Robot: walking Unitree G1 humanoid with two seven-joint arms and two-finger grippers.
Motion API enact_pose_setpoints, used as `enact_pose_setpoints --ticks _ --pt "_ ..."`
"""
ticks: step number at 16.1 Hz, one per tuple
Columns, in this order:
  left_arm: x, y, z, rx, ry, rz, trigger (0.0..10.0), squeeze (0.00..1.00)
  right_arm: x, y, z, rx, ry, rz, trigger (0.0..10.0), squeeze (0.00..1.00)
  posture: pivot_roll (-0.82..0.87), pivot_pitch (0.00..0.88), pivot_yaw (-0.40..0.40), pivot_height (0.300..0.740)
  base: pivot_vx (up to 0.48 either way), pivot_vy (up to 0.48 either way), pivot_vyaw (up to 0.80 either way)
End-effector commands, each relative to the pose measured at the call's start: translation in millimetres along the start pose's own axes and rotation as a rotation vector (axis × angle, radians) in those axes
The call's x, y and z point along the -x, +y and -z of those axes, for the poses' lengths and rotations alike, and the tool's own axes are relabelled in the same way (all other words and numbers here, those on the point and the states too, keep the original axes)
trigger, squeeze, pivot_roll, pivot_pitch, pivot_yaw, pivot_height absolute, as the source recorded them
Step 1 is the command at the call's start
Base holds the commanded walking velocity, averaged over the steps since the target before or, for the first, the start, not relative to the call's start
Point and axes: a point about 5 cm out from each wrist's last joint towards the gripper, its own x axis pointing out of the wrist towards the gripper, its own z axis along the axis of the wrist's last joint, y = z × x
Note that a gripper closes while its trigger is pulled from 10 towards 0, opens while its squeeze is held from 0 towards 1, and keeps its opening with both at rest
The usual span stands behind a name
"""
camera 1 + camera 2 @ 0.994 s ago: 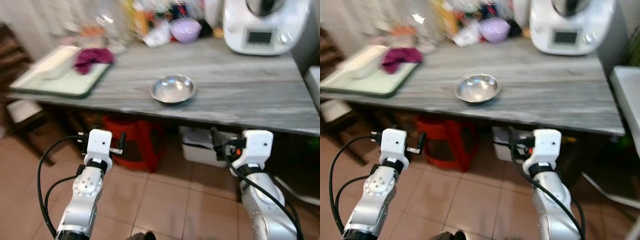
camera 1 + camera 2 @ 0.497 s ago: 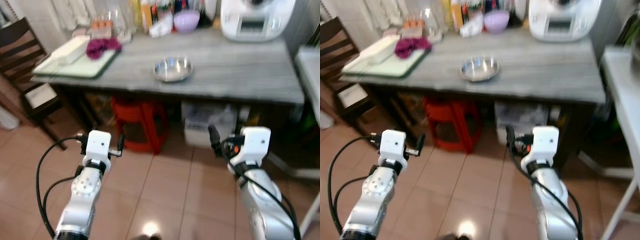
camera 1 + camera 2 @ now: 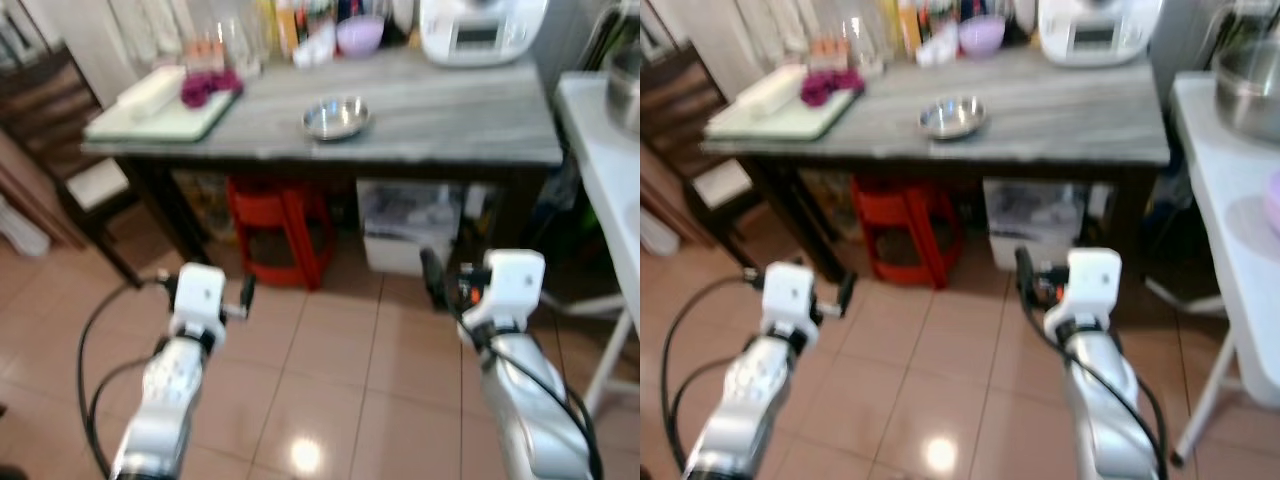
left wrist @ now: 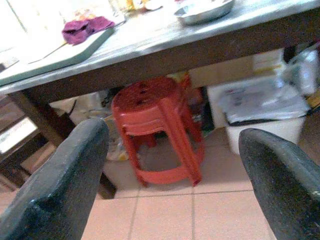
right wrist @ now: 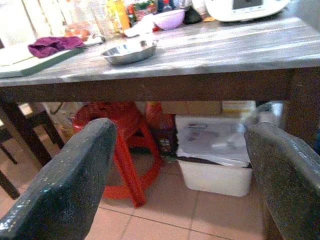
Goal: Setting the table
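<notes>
Both arms extend forward over the tiled floor, left gripper [image 4: 172, 175] and right gripper [image 5: 180, 175] spread wide and empty, facing one round steel bowl [image 3: 335, 117] on the far grey wooden table [image 3: 450, 125].

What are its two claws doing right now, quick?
Left claw: open, holding nothing, at about table height.
Right claw: open, holding nothing, also short of the table.

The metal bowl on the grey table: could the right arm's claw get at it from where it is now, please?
Probably not yet. The metal bowl sits near the front edge of the grey table, while the right claw hangs open at about table height, short of the table's edge. Nothing blocks the way; the robot seems simply too far off.
</notes>
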Motion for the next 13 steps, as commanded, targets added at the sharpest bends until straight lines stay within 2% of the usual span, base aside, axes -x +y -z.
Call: enact_pose_setpoints --ticks 1,13 --pt "-0.3 6.7 -2.0 -0.007 -0.007 -0.015 10.0 0.0 -1.8 2.8 -2.3 -0.01 -0.013 -0.008 10.0 0.0 -0.14 0.097 0.137 0.74 0.0 0.0 0.0" --pt "-0.4 6.4 -2.6 0.007 -0.028 -0.014 10.0 0.0 -3.8 1.6 -3.7 -0.002 -0.019 -0.006 10.0 0.0 -0.14 0.091 0.132 0.74 0.0 0.0 0.0"
